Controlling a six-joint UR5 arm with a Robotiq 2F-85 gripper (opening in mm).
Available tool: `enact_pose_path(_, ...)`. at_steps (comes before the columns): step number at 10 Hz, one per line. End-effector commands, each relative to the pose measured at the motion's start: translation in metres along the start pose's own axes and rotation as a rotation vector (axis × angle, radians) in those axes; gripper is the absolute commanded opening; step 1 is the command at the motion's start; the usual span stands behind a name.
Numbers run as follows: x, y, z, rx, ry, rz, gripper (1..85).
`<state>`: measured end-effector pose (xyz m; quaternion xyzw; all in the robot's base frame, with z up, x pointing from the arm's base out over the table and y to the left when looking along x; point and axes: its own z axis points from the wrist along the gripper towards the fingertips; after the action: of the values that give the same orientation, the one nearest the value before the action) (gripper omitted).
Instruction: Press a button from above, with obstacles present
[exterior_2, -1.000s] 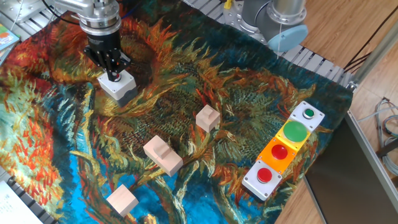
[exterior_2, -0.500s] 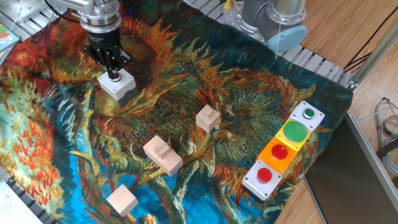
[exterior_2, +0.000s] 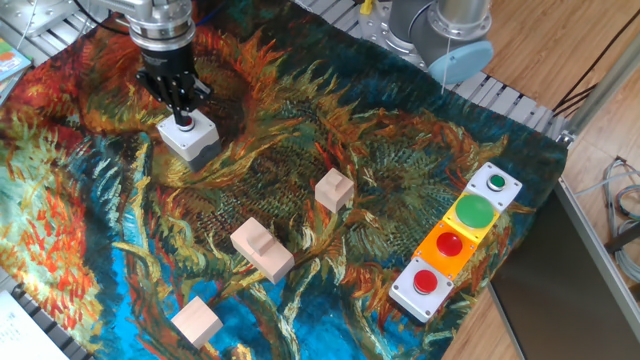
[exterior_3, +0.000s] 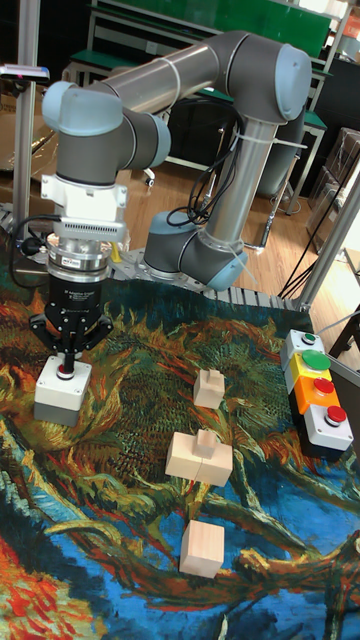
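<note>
Tall fixed view: hand (exterior_3: 67, 362) directly above the button (exterior_3: 66, 372), fingertips pressed together at it; wooden blocks (exterior_3: 199, 458) well right of it.

We see three matt pale wooden blocks (exterior_2: 263, 249) on a printed cloth (exterior_2: 400, 170), a smooth plastic-looking button box (exterior_3: 60, 389), and the arm's glossy grey shell (exterior_3: 200, 70).

A robotics lab or workshop is showing here. A grey industrial arm (exterior_3: 200, 70) is standing on an aluminium-framed bench, reaching over a painted cloth (exterior_2: 300, 150). Cables (exterior_3: 215, 190) are hanging behind the gripper (exterior_3: 66, 362), and a green-topped workbench (exterior_3: 240, 20) is standing far behind it on wood flooring.
</note>
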<state>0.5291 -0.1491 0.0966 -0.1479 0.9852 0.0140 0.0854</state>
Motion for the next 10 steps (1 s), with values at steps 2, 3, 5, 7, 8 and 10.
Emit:
enact_pose_path(2, -0.0018, 0.0020, 0.0002, -0.005, -0.011, 0.007, 1.3)
enact_pose_path(3, -0.0016, 0.0016, 0.0004, -0.005, -0.011, 0.006, 1.3)
enact_pose_path(5, -0.0013, -0.0005, 0.0016, -0.004, -0.013, -0.001, 1.3)
enact_pose_path(7, -0.0019, -0.0004, 0.0025, -0.012, -0.021, -0.001, 1.3)
enact_pose_path(8, -0.0037, 0.0007, 0.0023, -0.014, -0.026, 0.000, 1.7)
enact_pose_path(10, -0.0058, 0.0027, 0.0027, -0.022, -0.033, 0.000, 1.7)
